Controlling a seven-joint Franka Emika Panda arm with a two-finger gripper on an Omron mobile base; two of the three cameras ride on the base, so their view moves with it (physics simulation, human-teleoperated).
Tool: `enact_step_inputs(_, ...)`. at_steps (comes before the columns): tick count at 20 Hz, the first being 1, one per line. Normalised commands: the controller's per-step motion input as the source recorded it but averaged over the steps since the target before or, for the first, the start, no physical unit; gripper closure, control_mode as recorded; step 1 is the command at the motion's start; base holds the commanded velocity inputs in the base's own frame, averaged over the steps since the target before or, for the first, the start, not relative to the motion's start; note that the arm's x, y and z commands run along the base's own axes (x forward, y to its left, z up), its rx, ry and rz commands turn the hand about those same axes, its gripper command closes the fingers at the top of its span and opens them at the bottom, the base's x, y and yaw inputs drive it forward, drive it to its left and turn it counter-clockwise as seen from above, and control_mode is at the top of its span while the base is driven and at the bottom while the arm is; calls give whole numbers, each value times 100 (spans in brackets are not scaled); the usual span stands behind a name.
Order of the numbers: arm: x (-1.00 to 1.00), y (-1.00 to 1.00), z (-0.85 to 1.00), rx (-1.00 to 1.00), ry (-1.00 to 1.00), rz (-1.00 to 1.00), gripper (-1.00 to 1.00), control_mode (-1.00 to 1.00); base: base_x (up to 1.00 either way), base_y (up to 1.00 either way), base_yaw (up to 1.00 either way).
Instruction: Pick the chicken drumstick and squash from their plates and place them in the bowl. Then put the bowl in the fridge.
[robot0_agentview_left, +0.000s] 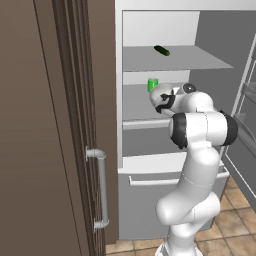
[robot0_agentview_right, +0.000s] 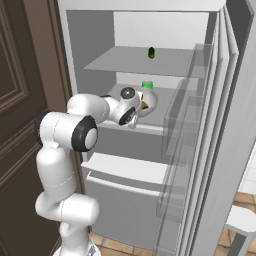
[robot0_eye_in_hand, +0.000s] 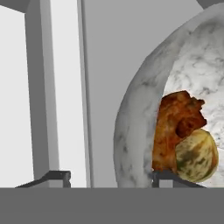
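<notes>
The off-white marbled bowl (robot0_eye_in_hand: 131, 131) lies close before the hand, and it rests on the middle shelf of the open fridge (robot0_agentview_left: 150, 162). Inside the bowl, the reddish-brown chicken drumstick (robot0_eye_in_hand: 175, 124) leans against the round yellow-green squash (robot0_eye_in_hand: 197, 155). My gripper (robot0_eye_in_hand: 111, 177) is open. The bowl's near wall stands between the spread tips, closer to the right fingertip (robot0_eye_in_hand: 168, 177) and clear of the left one. From the right base view the bowl (robot0_agentview_right: 147, 102) sits just past the hand. The plates are out of view.
A green can (robot0_agentview_left: 152, 84) stands behind the bowl on the same shelf. A dark green vegetable (robot0_agentview_left: 161, 50) lies on the shelf above. The grey drawer (robot0_agentview_left: 150, 200) is below. A brown cabinet with a silver handle (robot0_agentview_left: 102, 187) flanks the left, and the fridge door (robot0_agentview_right: 200, 150) the right.
</notes>
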Motion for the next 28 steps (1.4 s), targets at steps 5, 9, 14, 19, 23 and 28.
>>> enact_step_inputs(5,1,-3,13,0,-1,0,-100,-100,0,0,0)
enact_step_inputs(9,0,-1,23,0,-11,0,-100,-100,0,0,0)
enact_step_inputs(14,0,0,25,0,-15,1,-100,-100,0,0,0)
enact_step_inputs(19,-11,-2,11,0,-13,0,-100,-100,0,0,0)
enact_step_inputs(23,-18,-5,1,0,-11,0,-100,-100,0,0,0)
enact_step_inputs(28,-6,-3,28,0,-2,0,-100,-100,0,0,0)
